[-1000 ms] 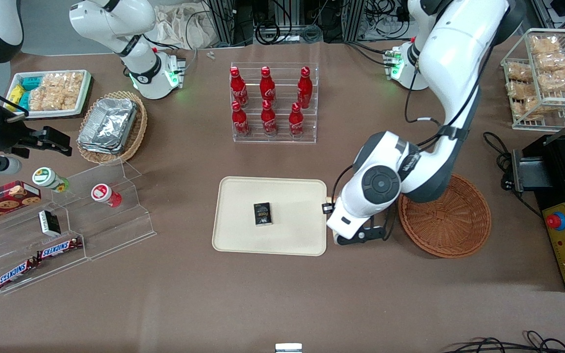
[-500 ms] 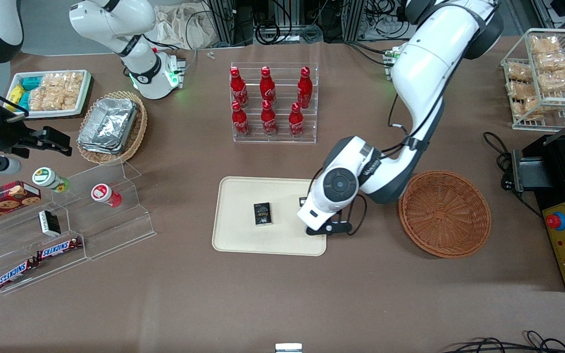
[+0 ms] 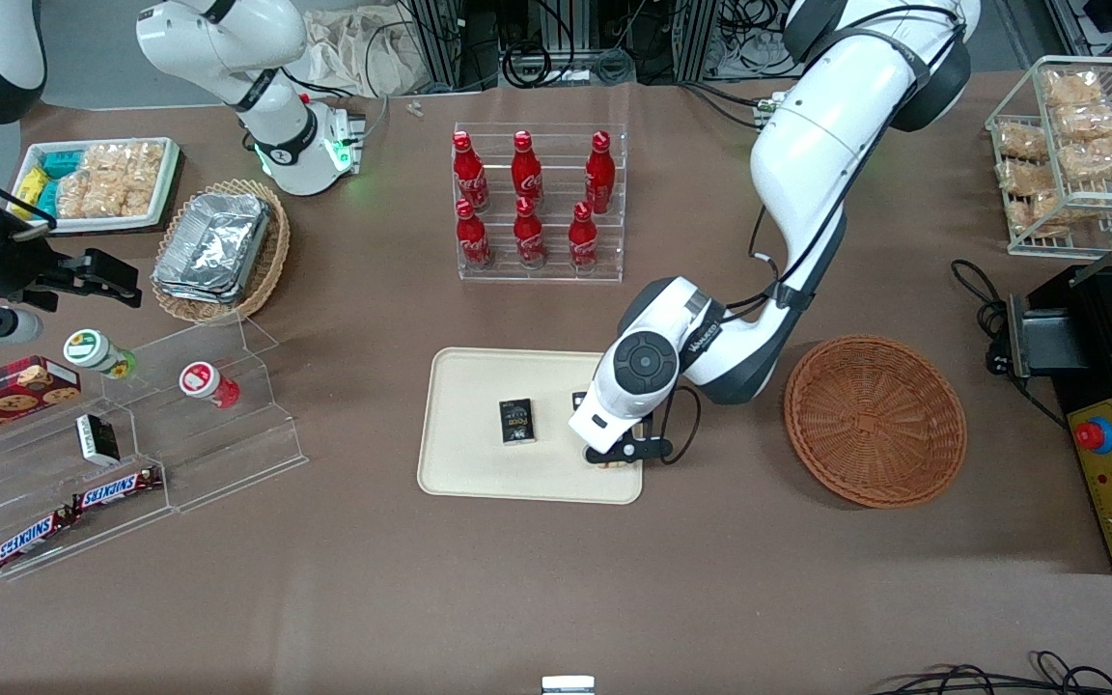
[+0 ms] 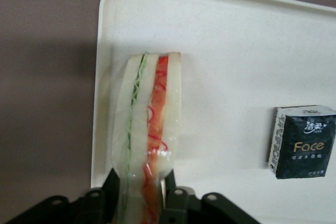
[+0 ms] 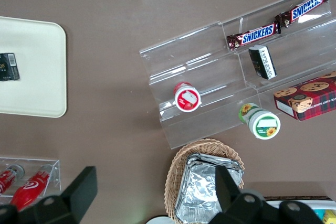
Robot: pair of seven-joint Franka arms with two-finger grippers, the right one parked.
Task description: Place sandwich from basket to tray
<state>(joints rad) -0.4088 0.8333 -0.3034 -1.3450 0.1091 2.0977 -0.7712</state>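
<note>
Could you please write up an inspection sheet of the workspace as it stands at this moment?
Surface: brown table.
Job's things: sandwich resting on the tray near its edge; basket holds nothing.
Clutter: dark tissue pack on the tray; six red bottles in a clear rack; foil trays in a tan basket; Snickers bars on an acrylic stand.
Grippers: gripper over the tray, letting go of the sandwich.
Cables: black cable on the table beside the basket.
Surroundings: wire rack of snack bags.
</note>
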